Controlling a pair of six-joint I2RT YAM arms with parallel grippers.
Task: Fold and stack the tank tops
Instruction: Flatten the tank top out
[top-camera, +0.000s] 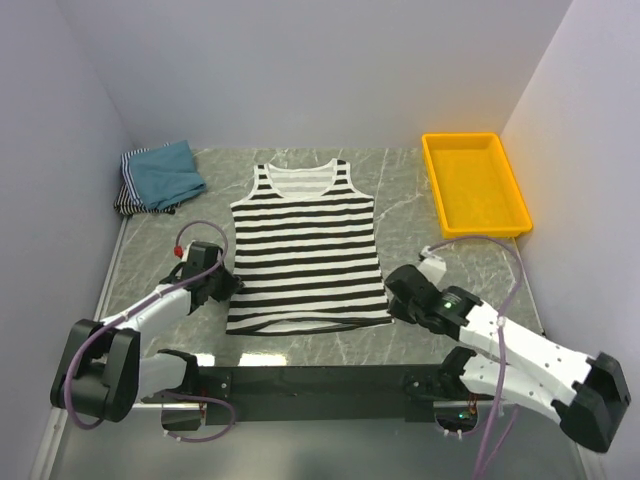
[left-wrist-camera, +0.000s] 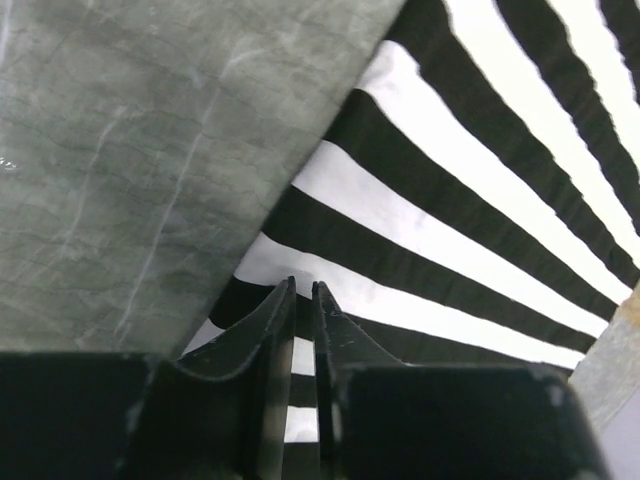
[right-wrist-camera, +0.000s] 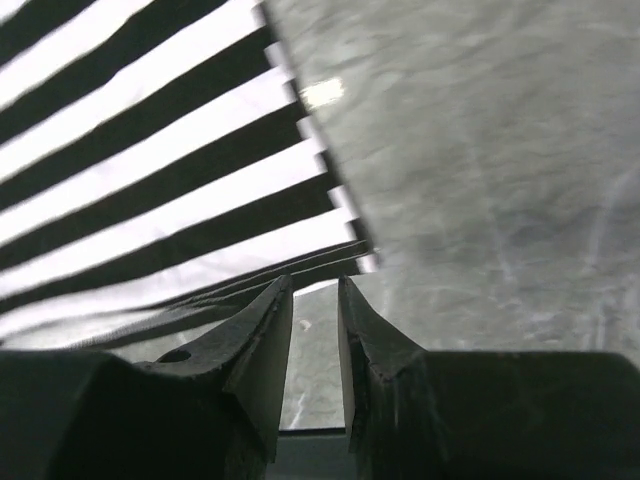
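The black-and-white striped tank top (top-camera: 305, 250) lies flat in the middle of the table, neck to the back. My left gripper (top-camera: 228, 285) is at its lower left edge. In the left wrist view the jaws (left-wrist-camera: 303, 286) are pressed almost together on the cloth's edge (left-wrist-camera: 420, 230). My right gripper (top-camera: 396, 300) is at the lower right hem corner. In the right wrist view it (right-wrist-camera: 315, 282) is slightly open with bare table between the fingers and the hem (right-wrist-camera: 200, 300) just beyond the tips. The teal tank top (top-camera: 165, 172) lies folded at the back left on finely striped ones (top-camera: 128, 198).
A yellow plastic tray (top-camera: 474, 184) stands at the back right. White walls close in the table on the left, back and right. A black rail (top-camera: 320, 380) runs along the near edge between the arm bases.
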